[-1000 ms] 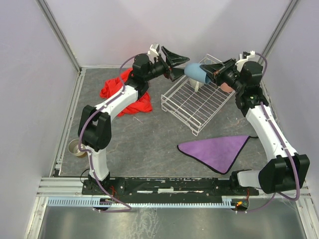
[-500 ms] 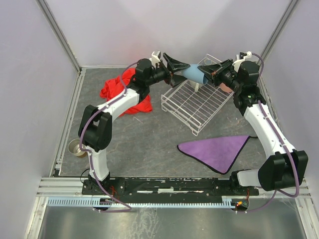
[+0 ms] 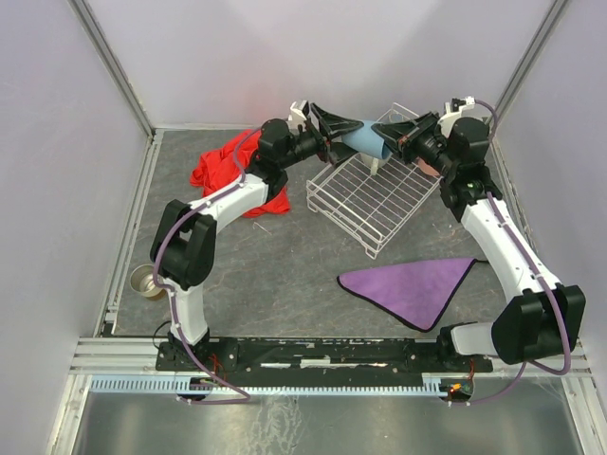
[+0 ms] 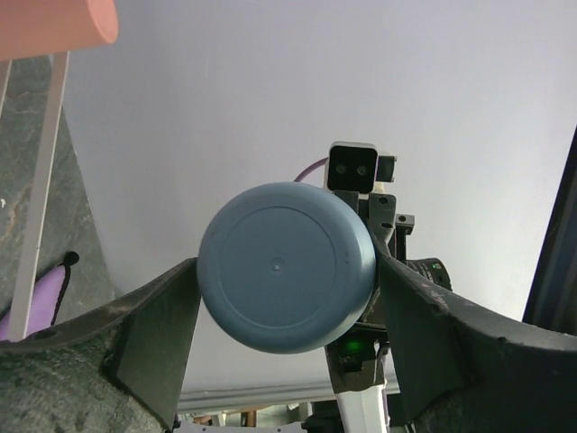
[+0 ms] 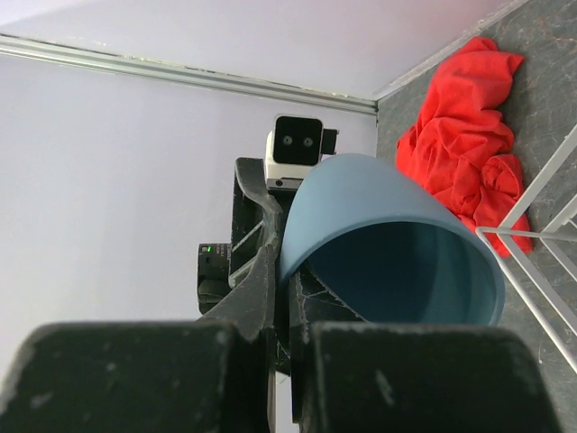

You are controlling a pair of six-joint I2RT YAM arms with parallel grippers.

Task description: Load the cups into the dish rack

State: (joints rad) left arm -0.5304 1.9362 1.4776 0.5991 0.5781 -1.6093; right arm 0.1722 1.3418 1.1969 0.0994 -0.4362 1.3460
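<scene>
Nearest the arm bases, a metallic cup (image 3: pixel 145 281) stands by the left arm's foot. A purple cloth (image 3: pixel 413 287) lies flat on the grey table (image 3: pixel 285 275) on the right side. Farther on sits the white dish rack (image 3: pixel 337 226), set at an angle, with a red cloth (image 3: pixel 237 175) crumpled to its left. Above the rack's far end the light-blue cup (image 3: pixel 365 138) hangs on its side in the air (mouth toward the right arm). The right gripper (image 3: pixel 391 133) is pinched tight on the cup's wall at the rim. The left gripper (image 3: pixel 340 133) is spread wide, with a finger at each side of the cup's base; whether they touch it cannot be told.
</scene>
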